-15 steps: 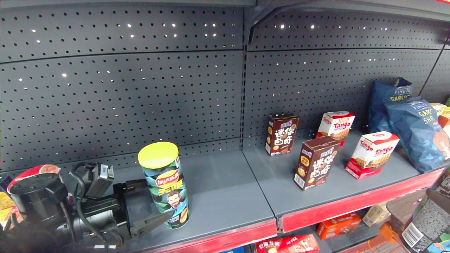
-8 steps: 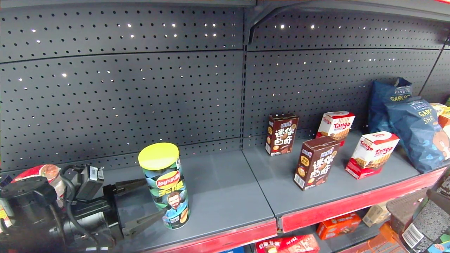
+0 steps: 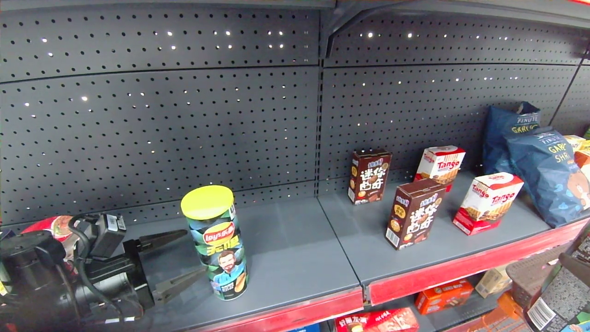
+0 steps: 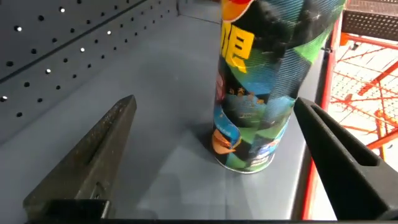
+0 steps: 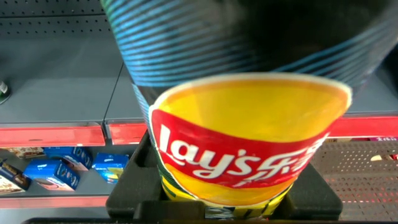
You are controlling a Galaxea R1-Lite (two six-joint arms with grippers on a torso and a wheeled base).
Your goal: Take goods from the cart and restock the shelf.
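The left claw [image 3: 193, 252] is spread wide and holds nothing. The chips can [image 3: 216, 242] stands upright on the shelf [image 3: 295, 249] just past its fingertips, so I judge it is released there. The right claw [image 5: 224, 199] clamps a second can [image 5: 249, 143], probably the next to place.

Your right side: rear brown box [image 3: 369, 176], front brown box [image 3: 412, 213], rear wafer box [image 3: 440, 164], front wafer box [image 3: 488, 202] tilted, blue bags [image 3: 548, 175] overlapping. Below: orange box [image 3: 444, 295], red pack [image 3: 378, 321].

The grey shelf [image 3: 295, 249] carries 1 upright chip can [image 3: 215, 242] on the left, then 2 brown boxes [image 3: 413, 213], 2 red-white boxes [image 3: 488, 201] and 2 blue bags [image 3: 546, 177] to the right.
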